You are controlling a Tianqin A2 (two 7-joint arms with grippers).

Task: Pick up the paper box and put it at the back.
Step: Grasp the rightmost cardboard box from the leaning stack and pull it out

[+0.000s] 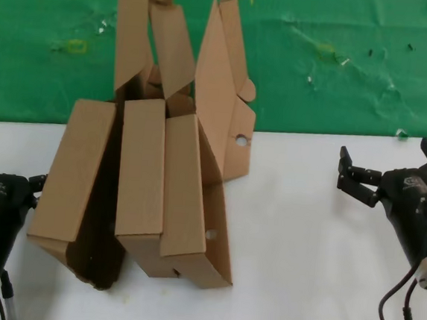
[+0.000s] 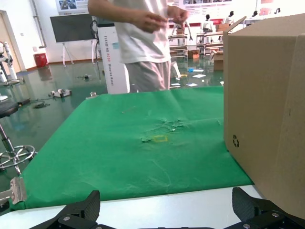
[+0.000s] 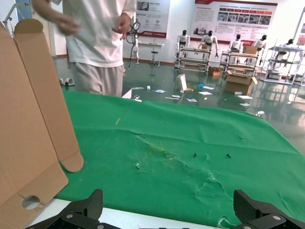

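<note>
Three brown boxes stand crowded together mid-surface, two grippers idle at either side.

Green back cloth [image 1: 341,66] hangs beyond the white surface [image 1: 304,235]; the paper box [image 1: 210,197] is rightmost, lid up. Left gripper [image 1: 2,186] and right gripper [image 1: 388,175] hold nothing, fingers spread wide. One person [image 2: 143,43] stands behind.

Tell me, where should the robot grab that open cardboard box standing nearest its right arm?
Probably the upright side wall of the paper box, the one with small round holes that faces the right gripper. It stands as a thin free edge with bare white table beside it, so open fingers could come from the robot's right and pinch it. The left gripper waits opposite.
</note>
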